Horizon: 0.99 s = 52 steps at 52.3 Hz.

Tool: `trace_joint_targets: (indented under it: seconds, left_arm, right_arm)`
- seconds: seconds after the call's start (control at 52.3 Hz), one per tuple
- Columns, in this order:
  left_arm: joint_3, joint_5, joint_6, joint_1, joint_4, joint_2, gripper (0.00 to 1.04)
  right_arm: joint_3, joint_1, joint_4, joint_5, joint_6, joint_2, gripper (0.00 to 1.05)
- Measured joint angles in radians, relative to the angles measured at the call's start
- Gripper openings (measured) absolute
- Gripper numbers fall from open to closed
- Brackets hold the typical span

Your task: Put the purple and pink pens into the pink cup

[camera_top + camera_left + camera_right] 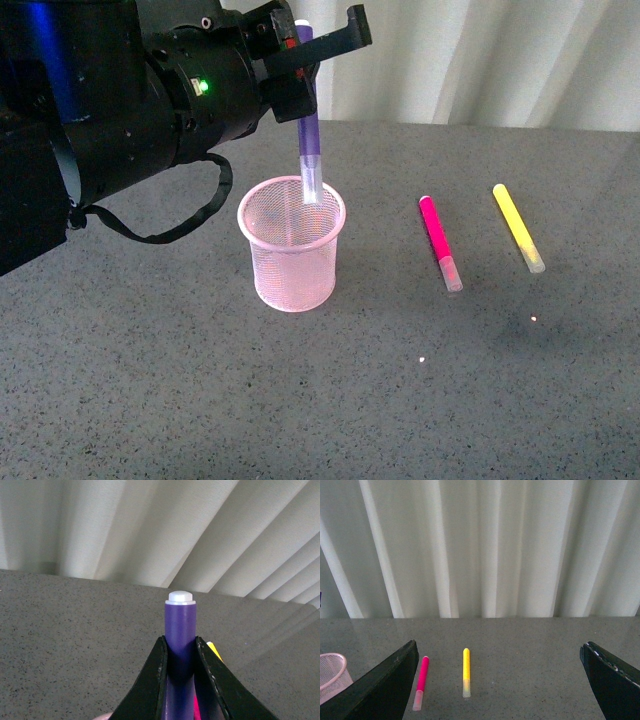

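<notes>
Grey counter (500,400), curtained backdrop (480,60): left gripper (306,62) fingers (150,690) clamp the purple pen (310,140), cap just inside the pink cup (290,270) below them; release looks due. Right gripper (499,650) gapes empty.

The left gripper (315,55) pinches the purple pen (310,140) nearly upright (pale cap down), tip inside the pink cup (290,278). At the cup's three o'clock lies the pink pen (438,240), yellow marker (517,227) beyond.
</notes>
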Motion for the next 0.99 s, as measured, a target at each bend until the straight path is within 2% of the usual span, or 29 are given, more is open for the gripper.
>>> trace_joint_targets:
  seconds: [0.44,0.841,0.994]
  left_arm:
    - [0.074,0.01,0.007,0.099,0.098,0.169,0.12]
    - [0.056,0.016,-0.001,0.084,0.135,0.181,0.12]
    - [0.053,0.023,0.005,0.081,0.135,0.181,0.36]
  right_arm:
    - [0.0,0.0,0.0,-0.001,0.0,0.0,0.98]
    - [0.0,0.0,0.0,-0.001,0.0,0.0,0.98]
    - [0.0,0.0,0.0,-0.001,0.0,0.0,0.98]
